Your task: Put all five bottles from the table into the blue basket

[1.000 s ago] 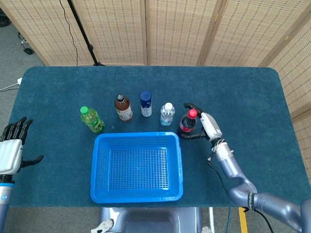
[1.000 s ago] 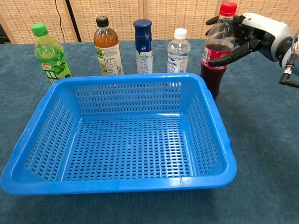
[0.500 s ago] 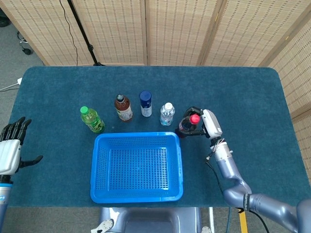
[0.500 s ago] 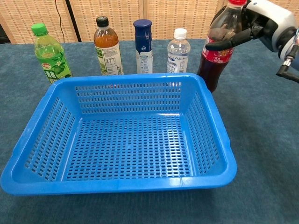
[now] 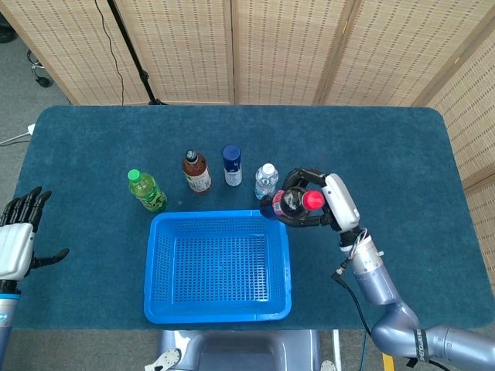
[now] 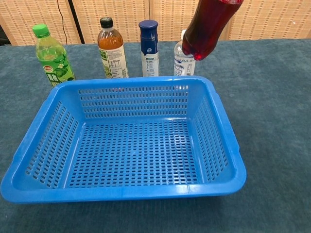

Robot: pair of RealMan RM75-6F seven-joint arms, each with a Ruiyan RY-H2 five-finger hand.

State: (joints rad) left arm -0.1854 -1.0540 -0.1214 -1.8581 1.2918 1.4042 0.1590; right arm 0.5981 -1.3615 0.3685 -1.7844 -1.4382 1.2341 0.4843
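Transfer of the first bottle into the basket, seen from head and chest. The right hand [image 5: 329,202] is gripping the red-capped bottle [image 5: 290,202] of dark red drink around its upper body, fingers wrapped about it, and is holding it off the table, tilted with its base pointing toward the blue basket [image 5: 219,309] and hanging above the basket's far right corner; in the chest view the base of the bottle [image 6: 209,29] is showing high over the rim [image 6: 121,191], while the hand itself is lying outside that picture. The left hand [image 5: 17,236] is waiting at the table's left edge with its fingers spread, holding nothing. Four bottles are standing upright on the table in a row just behind the basket: the green bottle [image 5: 145,190], the brown bottle [image 5: 196,171], the dark blue bottle [image 5: 232,165] and the clear water bottle [image 5: 265,181], the last one closest to the raised bottle. Nothing is lying in the basket yet. Doing this step well probably means carrying the bottle further over the mesh floor, clear of the water bottle and the rim, lowering it until it is nearly lying down, and only then loosening the fingers, so that it is neither dropping from height nor rolling back out.
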